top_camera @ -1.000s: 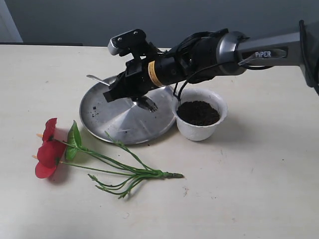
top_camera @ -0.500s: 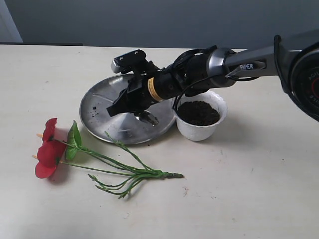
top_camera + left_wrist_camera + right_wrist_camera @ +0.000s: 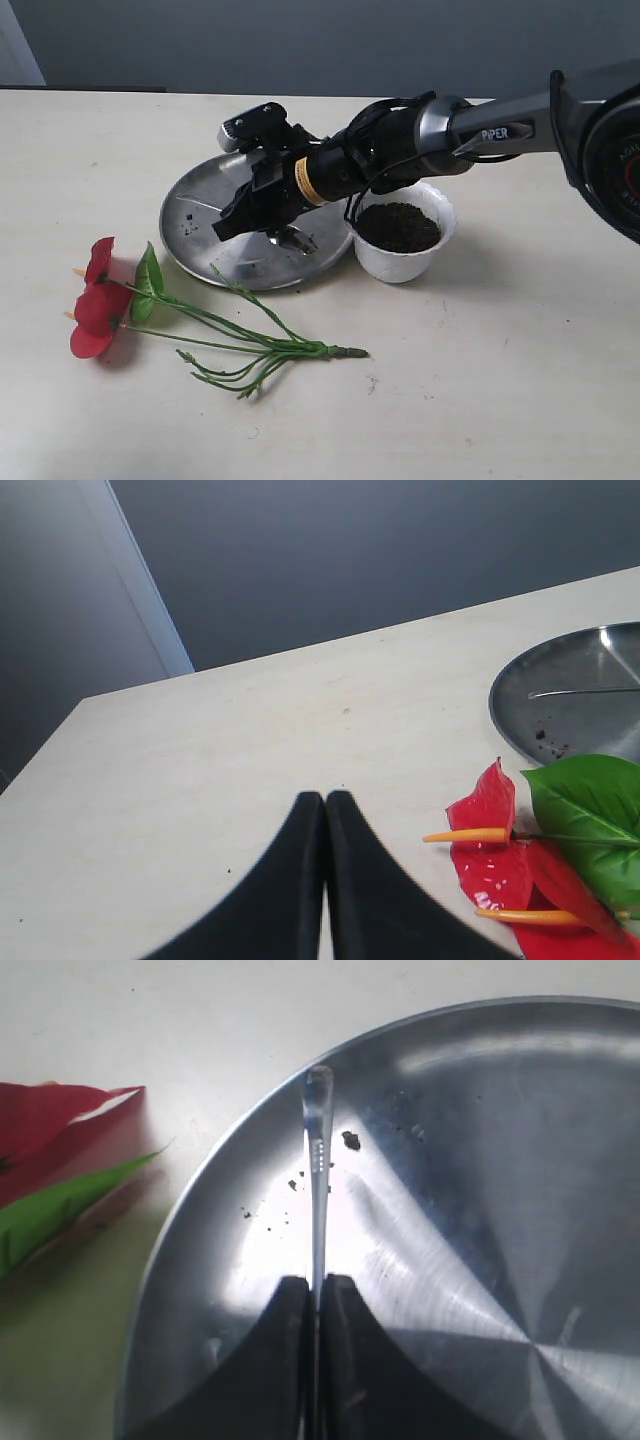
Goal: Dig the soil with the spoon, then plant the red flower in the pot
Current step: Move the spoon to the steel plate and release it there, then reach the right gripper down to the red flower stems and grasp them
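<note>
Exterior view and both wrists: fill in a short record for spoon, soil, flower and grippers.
spoon: handle clamped in right gripper, over the steel plate
soil: in the pot, beside the plate
red flower: lying on the table, unplanted
left gripper: shut, empty, near the flower

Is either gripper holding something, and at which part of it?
The right gripper is shut on the spoon, pinching its thin handle, whose end sticks out past the jaws. The left gripper is shut and empty.
</note>
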`<state>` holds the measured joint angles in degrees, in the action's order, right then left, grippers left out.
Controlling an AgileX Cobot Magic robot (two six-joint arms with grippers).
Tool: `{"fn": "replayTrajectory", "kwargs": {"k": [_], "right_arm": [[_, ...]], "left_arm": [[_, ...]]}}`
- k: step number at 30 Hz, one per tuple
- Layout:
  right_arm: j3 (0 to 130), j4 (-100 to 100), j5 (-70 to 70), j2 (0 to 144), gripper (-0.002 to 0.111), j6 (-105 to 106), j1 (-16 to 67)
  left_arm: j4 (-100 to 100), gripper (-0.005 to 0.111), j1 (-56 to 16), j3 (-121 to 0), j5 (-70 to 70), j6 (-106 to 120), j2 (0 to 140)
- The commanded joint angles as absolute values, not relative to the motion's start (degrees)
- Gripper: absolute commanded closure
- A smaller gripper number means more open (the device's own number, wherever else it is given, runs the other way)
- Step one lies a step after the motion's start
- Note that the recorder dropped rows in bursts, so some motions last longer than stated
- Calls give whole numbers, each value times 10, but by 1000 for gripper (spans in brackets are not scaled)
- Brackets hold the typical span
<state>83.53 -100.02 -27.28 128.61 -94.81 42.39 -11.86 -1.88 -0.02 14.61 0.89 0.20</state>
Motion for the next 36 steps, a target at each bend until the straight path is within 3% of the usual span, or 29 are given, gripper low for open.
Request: {"fn": "replayTrajectory", "kwargs": {"k": [1,8,12,19,21,29,32,36], "right_arm": [[838,-999,-284,1285,100,-943,423],[838,-999,-278,1284,52,-941,423],[838,-999,-314,1271,52,-962,423],[838,-999,-528,1225,52,-977,424],[838,-999,-577,1211,56,-977,435],[838,-999,-685,1174,102,-969,498],[838,-999,-700,1173,109,-975,514],[838,-999,-700,1169,109,-979,515]], "left_arm": [[-117,106,-18,0,140,6,0],[-117,106,-18,0,140,6,0],[-117,106,-18,0,140,6,0],[-117,106,-18,0,140,6,0],[-117,106,-18,0,140,6,0],[-117,106,-18,0,140,6,0],[-117,106,-18,0,140,6,0],[-117,106,-18,0,140,6,0]]}}
